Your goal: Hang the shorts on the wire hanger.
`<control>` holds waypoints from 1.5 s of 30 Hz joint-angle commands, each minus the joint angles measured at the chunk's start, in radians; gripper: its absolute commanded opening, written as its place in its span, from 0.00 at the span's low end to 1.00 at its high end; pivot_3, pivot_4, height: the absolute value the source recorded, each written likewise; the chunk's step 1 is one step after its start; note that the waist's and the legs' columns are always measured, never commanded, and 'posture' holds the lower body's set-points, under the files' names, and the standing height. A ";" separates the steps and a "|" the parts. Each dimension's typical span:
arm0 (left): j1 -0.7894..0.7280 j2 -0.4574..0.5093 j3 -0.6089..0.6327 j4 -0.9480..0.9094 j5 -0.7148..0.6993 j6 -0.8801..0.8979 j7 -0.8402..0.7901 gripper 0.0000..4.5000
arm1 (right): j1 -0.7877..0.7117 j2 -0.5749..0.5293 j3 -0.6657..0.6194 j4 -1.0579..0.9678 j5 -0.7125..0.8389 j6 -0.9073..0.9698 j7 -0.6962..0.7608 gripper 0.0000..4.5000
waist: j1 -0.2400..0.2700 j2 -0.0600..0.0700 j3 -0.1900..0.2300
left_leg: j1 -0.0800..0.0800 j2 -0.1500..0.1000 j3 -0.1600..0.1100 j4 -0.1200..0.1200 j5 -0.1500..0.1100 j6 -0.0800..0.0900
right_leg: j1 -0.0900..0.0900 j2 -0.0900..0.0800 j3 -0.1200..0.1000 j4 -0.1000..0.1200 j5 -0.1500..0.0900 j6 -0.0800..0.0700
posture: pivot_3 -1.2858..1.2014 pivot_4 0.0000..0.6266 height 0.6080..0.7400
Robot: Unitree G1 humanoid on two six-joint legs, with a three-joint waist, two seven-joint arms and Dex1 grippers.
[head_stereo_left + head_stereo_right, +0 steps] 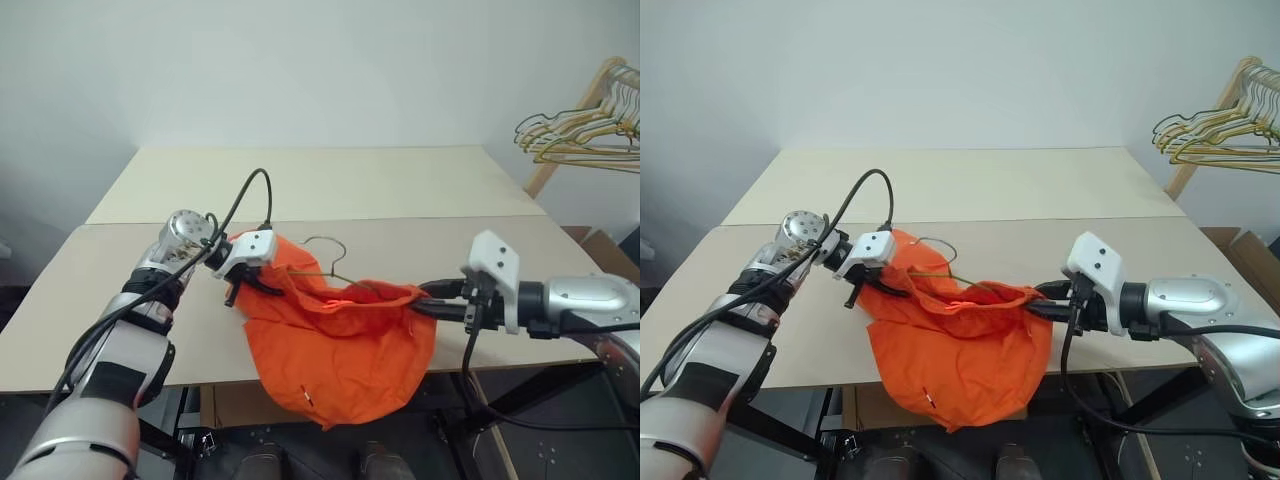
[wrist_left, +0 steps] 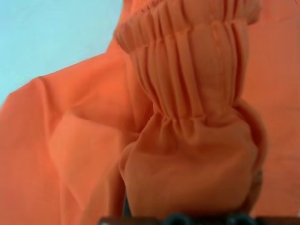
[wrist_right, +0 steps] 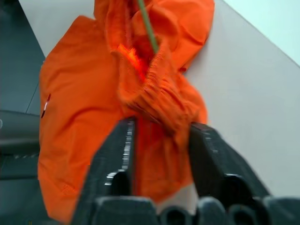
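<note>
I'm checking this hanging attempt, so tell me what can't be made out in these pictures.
- Wire hanger: most of its frame is buried in the shorts; head views show the hook, the right wrist view one thin stretch.
- Left pincer: its fingertips are wrapped in waistband fabric in the left wrist view.
- Right pincer: fingers apart around the waistband; whether they touch it is unclear.

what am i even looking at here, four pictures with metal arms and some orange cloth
It is a two-armed robot at a pale table. Two pictures come from cameras on its head, looking down over its arms; the other two come from cameras on its wrists. The orange cloth is the shorts, draped over the table's near edge, with the wire hanger threaded into them. The left claw is shut on the waistband. The right claw has its fingers open around the bunched waistband. More hangers sit at the far right.
</note>
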 commanded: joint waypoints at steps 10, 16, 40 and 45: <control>-0.039 -0.004 0.070 0.003 0.023 -0.015 -0.016 0.00 | -0.139 -0.013 -0.134 0.026 0.056 -0.004 -0.023 0.99 | -0.012 0.000 0.000 | 0.002 0.001 0.000 0.000 0.000 0.000 | 0.001 0.001 0.000 0.002 0.000 0.000 | 0.52 0.00 1.00; -0.046 -0.012 0.081 0.009 0.035 -0.016 -0.023 0.00 | -0.336 0.117 0.109 0.018 0.013 0.065 -0.100 0.99 | -0.017 0.000 0.000 | 0.004 0.002 0.000 -0.002 0.000 0.000 | 0.001 0.001 0.000 0.002 0.000 -0.001 | 0.51 0.00 1.00; -0.040 0.010 0.096 -0.019 0.047 -0.024 -0.054 0.00 | -0.654 0.364 0.496 0.324 -0.248 0.098 -0.043 0.03 | -0.010 0.000 0.000 | -0.010 0.001 0.001 -0.001 0.000 0.000 | -0.015 0.001 0.000 0.006 0.009 -0.002 | 0.53 0.00 1.00; -0.040 0.006 0.116 -0.019 0.027 -0.054 -0.058 0.00 | -0.645 0.364 0.490 0.331 -0.263 0.054 -0.012 0.01 | -0.010 0.000 0.000 | -0.010 0.001 0.001 -0.001 0.000 0.000 | -0.015 0.001 0.000 0.007 0.009 -0.003 | 0.53 0.00 1.00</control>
